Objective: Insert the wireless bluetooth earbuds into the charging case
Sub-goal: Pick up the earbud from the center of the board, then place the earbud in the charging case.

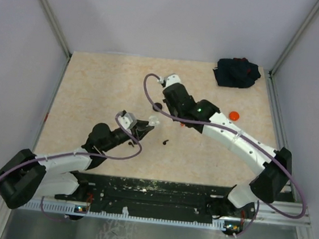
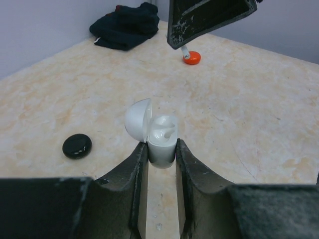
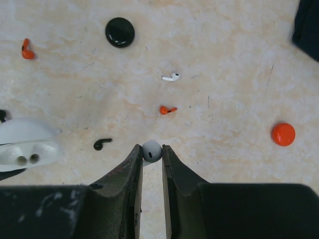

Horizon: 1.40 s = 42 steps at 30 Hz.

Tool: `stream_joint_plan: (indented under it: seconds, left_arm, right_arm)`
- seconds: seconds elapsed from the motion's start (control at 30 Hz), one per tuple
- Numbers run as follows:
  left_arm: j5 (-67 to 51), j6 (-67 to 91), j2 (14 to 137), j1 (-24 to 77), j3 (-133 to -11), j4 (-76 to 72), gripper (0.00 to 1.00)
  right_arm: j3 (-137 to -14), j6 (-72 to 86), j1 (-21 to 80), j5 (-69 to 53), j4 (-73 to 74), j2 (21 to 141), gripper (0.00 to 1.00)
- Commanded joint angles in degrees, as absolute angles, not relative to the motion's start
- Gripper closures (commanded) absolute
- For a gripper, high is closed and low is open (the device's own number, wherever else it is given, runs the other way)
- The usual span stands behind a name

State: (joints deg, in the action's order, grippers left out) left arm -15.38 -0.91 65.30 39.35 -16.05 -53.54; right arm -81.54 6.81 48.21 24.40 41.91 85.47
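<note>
— Where's the case?
— Clamped in my left gripper [image 2: 162,152]: the white charging case [image 2: 163,134], lid open.
— And your right gripper [image 3: 152,154]?
— Pinching a white earbud [image 3: 152,150]; a red earbud [image 3: 167,110] and a black earbud [image 3: 102,144] lie on the table [image 3: 224,50]

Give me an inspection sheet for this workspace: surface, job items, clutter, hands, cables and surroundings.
Surface: beige marbled tabletop.
Job's things: white charging case, lid open; loose on the table: white earbud, red earbud, second red earbud, black earbud.
Clutter: black puck, red puck, dark cloth.
Hands: left hand shut on the case; right hand shut on a second white earbud.
Cables: purple cable looped along each arm.
Surroundings: pale walls, metal frame posts.
</note>
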Motion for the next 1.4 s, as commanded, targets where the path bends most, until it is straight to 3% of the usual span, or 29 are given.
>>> stream_joint_plan:
  seconds: [0.0,0.3,0.77,1.37]
  left_arm:
    - [-4.07,-3.74,64.69,43.2,-18.22,-58.85,1.0]
    - [-3.51,-3.97,66.96,44.11,-17.36,-66.23,1.0]
    - [-6.65,0.54,67.87,44.19,-17.71,-67.52,0.99]
    - [-7.97,4.55,66.63,44.21,-17.67,-68.21,1.0]
  right_arm:
    - [-85.46,5.03,53.97,33.93,41.87,82.87,0.83]
    - [-80.75,1.04,62.69,38.6,32.01,79.46,0.83]
    - [-66.41,-9.01,63.98,33.16,8.3,71.5,0.83]
    - [-63.22,-11.37,64.03,31.98,3.17,74.61,0.83]
